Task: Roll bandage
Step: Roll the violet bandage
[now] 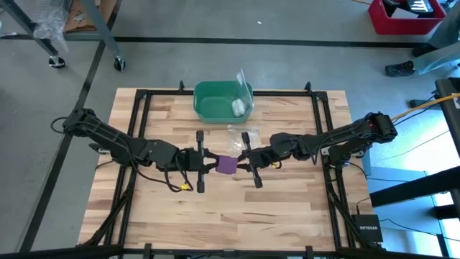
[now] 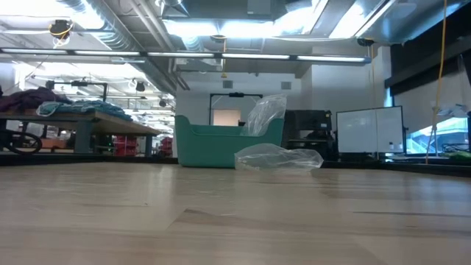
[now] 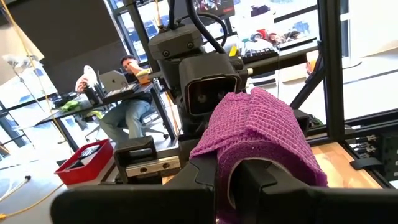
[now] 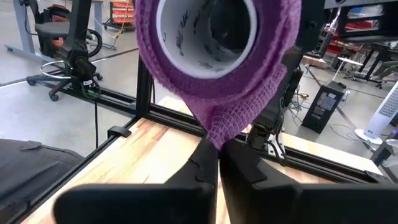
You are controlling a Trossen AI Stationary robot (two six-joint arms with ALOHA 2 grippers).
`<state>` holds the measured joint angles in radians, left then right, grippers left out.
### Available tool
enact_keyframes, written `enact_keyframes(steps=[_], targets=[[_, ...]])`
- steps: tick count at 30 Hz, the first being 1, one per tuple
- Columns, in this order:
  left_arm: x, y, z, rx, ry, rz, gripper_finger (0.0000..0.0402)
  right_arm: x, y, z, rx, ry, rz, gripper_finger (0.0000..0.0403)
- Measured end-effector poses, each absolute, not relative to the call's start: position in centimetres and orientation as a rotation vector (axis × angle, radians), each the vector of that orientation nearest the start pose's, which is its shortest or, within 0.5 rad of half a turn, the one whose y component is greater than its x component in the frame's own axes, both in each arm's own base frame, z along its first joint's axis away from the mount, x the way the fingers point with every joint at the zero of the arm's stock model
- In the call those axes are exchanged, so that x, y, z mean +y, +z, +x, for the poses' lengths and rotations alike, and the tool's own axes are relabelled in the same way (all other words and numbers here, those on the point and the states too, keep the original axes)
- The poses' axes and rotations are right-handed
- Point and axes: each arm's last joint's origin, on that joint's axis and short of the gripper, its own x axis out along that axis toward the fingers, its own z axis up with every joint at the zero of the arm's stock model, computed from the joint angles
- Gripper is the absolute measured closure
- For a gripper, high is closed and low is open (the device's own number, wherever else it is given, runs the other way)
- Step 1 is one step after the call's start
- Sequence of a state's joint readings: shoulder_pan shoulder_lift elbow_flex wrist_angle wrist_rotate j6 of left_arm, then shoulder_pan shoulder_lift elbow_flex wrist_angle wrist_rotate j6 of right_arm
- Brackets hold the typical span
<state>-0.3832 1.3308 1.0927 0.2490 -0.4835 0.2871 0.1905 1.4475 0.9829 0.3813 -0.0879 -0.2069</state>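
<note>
Writing: white "NETGEAR" on a small black box (image 1: pixel 367 229) at the bench's front-right corner. Dark marks inside the bandage's core, not readable.
Bandage (image 1: pixel 228 165): purple open-weave fabric, soft, wound into a compact roll on a white tube core (image 4: pixel 186 43); a loose pointed flap of fabric hangs off the roll. Held up off the wood at mid-bench, btwn the two claws.
Left claw (image 1: pixel 209 164): at mid-bench, just left of the roll, dark fingers (image 3: pixel 258 180) clamped on the roll's side.
Right claw (image 1: pixel 242 162): at mid-bench, just right of the roll, fingers (image 4: pixel 202 168) pressed together, pinching the hanging flap's tip; roll's open end faces this wrist.
Bench (image 1: pixel 287 208): pale butcher-block wood strips, black metal frame round the edges.
Bin (image 1: pixel 215 101): green plastic, rounded rectangle, at rear edge, centre; a white roll (image 1: pixel 238 108) lies in it near its right wall.
Bag (image 1: pixel 241 137): clear crinkled plastic, flat on the wood btwn bin and claws. A 2nd clear bag (image 2: pixel 266 114) sticks up from the bin's right rear corner.
Room: a seated person (image 3: pixel 124 102) at a desk far behind; red crate (image 3: pixel 84 163) on the floor.
</note>
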Motion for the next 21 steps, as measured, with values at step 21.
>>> enact_keyframes(steps=[21], targets=[[-14.4, 39.0, 25.8, -0.240, 0.176, 0.460, 0.0386, 5.2, 28.6, 32.3, 0.234, 0.213, -0.252, 0.0399]])
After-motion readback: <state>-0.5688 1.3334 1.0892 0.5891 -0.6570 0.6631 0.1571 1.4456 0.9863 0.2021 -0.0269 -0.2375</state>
